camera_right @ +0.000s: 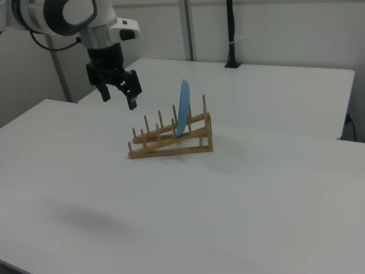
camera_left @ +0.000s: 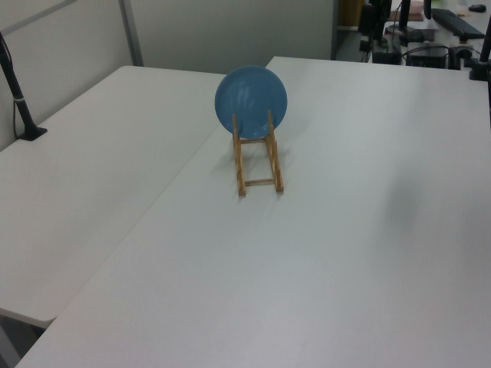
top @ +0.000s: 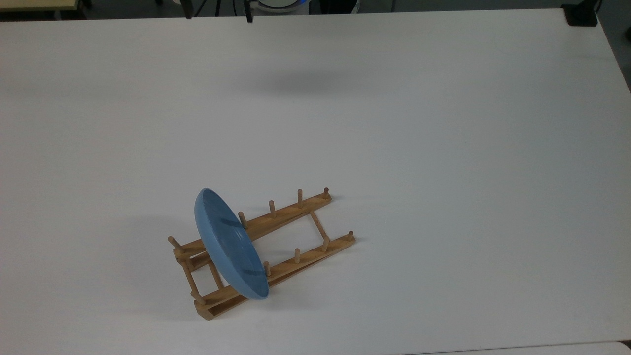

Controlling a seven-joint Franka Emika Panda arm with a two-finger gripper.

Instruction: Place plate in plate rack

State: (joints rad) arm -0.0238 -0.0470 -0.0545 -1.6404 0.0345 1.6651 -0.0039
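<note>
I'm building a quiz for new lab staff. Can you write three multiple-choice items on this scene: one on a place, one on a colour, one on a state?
1. Where is the plate?
A. Flat on the table
B. Standing on edge in the plate rack
C. Held in the claw

2. What colour is the plate?
A. Light blue
B. Red
C. Green

3. What state is the claw in?
A. Shut on the plate
B. Shut on the rack
C. Open, holding nothing

Answers:
1. B: the right view shows it upright between pegs near the rack's raised end.
2. A: its blue face shows in the left view.
3. C: in the right view the fingers are spread, apart from the rack.
</note>
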